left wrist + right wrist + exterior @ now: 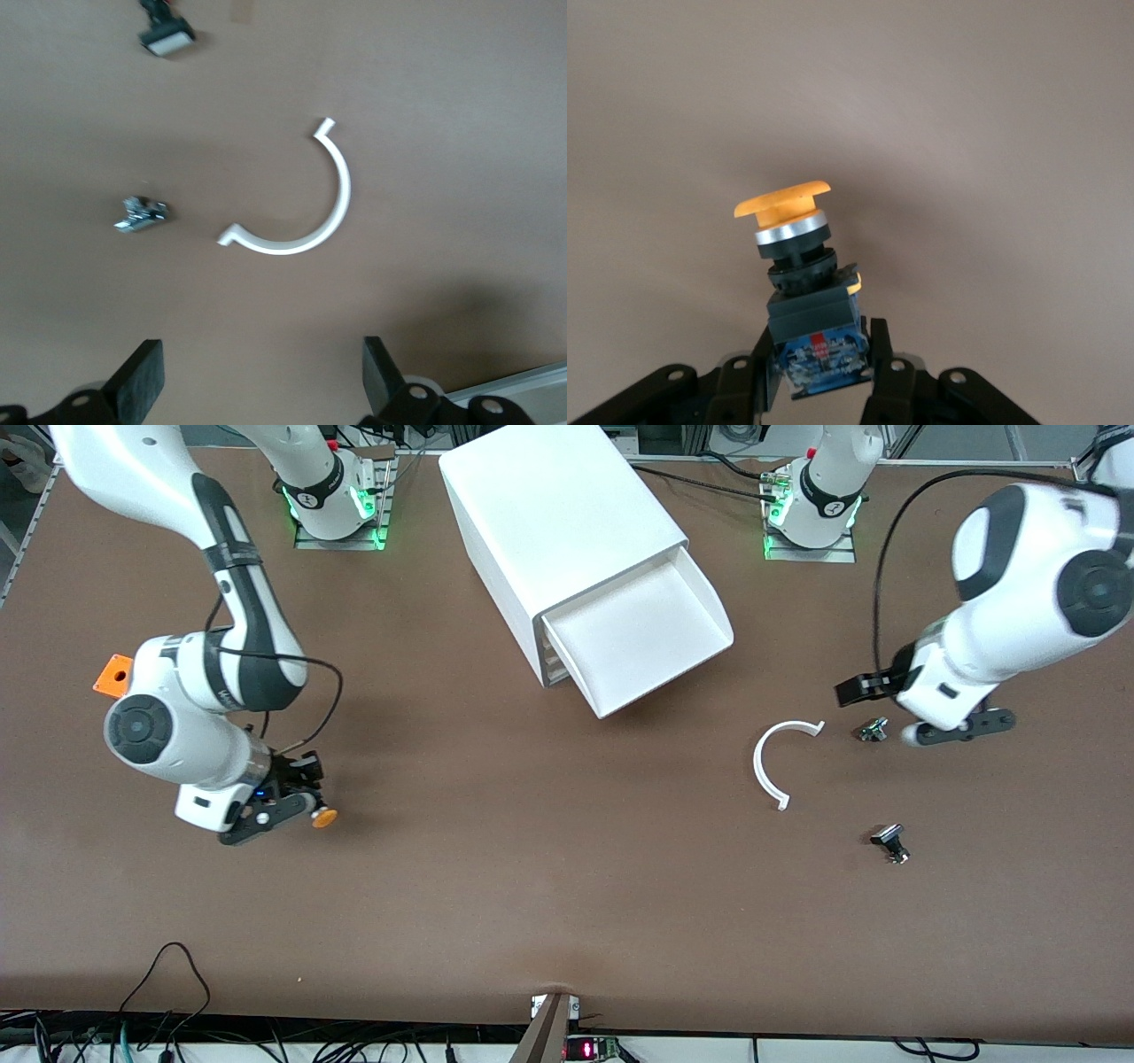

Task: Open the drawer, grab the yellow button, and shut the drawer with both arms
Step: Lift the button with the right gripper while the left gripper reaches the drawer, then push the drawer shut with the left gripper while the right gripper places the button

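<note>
Right end effector (pixel 819 376): I see it clamped on the button (pixel 799 266) (orange cap outward), above the worktop (pixel 532 868).
Left end effector (pixel 261 381): spread wide, waiting over the white curved piece.
Drawer (pixel 642 638): pulled out.

A: Front camera's up high, facing both arm bases across the brown table (pixel 532 886), taking in the full tabletop.

B: And the left wrist camera looks straight down, fairly close. The white curved piece (pixel 301 208) fills its middle; that's the same white curved piece (pixel 780 762) the front view shows.

A: Right wrist camera sits closest, peering along its own fingers at the button (pixel 799 266). The front view shares that button (pixel 323 817) too.
</note>
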`<action>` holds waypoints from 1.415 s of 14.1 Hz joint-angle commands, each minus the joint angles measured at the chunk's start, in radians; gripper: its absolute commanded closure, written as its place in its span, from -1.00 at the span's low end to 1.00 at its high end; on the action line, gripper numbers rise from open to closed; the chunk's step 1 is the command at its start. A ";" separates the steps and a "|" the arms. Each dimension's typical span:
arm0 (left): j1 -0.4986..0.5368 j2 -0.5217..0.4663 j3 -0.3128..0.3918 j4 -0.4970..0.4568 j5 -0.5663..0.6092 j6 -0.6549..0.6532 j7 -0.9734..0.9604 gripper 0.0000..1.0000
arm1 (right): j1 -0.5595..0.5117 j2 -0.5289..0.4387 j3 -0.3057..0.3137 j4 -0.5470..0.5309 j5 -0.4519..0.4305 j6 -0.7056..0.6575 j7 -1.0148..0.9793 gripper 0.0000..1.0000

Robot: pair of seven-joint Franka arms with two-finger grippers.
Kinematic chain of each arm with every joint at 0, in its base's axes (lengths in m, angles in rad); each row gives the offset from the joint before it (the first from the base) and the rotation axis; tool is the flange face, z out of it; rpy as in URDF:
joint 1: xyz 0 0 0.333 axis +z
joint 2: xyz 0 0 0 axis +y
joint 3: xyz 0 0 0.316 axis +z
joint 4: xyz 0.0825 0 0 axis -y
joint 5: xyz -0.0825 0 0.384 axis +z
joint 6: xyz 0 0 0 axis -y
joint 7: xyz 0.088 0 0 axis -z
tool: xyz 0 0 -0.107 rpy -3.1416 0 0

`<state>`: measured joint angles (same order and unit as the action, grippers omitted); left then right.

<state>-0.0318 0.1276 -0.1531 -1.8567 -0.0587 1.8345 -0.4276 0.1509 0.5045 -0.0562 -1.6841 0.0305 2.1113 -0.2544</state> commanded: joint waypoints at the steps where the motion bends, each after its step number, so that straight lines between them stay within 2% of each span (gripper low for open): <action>1: -0.069 0.041 -0.037 -0.002 -0.009 0.066 -0.179 -0.97 | -0.039 -0.055 0.012 -0.121 -0.014 0.010 0.215 0.28; 5: -0.149 0.066 -0.040 -0.080 -0.018 0.196 -0.275 -0.98 | -0.145 -0.072 0.004 -0.270 -0.053 0.102 0.210 0.24; 9: -0.163 0.067 -0.060 -0.125 -0.061 0.265 -0.275 -0.98 | -0.201 -0.104 0.004 -0.472 -0.069 0.361 0.097 0.24; 11: -0.178 0.067 -0.062 -0.131 -0.059 0.272 -0.275 -0.98 | -0.209 -0.101 0.004 -0.488 -0.066 0.378 0.098 0.23; 13: -0.192 0.072 -0.098 -0.145 -0.061 0.278 -0.275 -0.98 | -0.241 -0.077 0.004 -0.494 -0.067 0.381 0.095 0.09; 14: -0.192 0.072 -0.112 -0.159 -0.061 0.278 -0.273 -0.98 | -0.249 -0.070 0.004 -0.491 -0.067 0.386 0.095 -0.19; 15: -0.195 0.072 -0.149 -0.179 -0.070 0.278 -0.273 -0.98 | -0.249 -0.075 0.004 -0.488 -0.066 0.386 0.093 -0.83; 16: -0.195 0.072 -0.179 -0.193 -0.085 0.278 -0.273 -0.98 | -0.249 -0.095 0.004 -0.485 -0.067 0.378 0.095 -1.00; 18: -0.195 0.070 -0.215 -0.206 -0.122 0.276 -0.273 -0.98 | -0.248 -0.141 0.009 -0.464 -0.067 0.348 0.095 -1.00; 20: -0.195 0.069 -0.221 -0.206 -0.174 0.266 -0.270 -0.98 | -0.243 -0.173 0.024 -0.386 -0.061 0.227 0.106 -1.00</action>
<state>-0.2286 0.2138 -0.3686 -2.0453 -0.1807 2.0983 -0.7020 -0.0813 0.3938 -0.0599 -2.1201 -0.0212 2.4484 -0.1546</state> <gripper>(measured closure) 0.009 0.009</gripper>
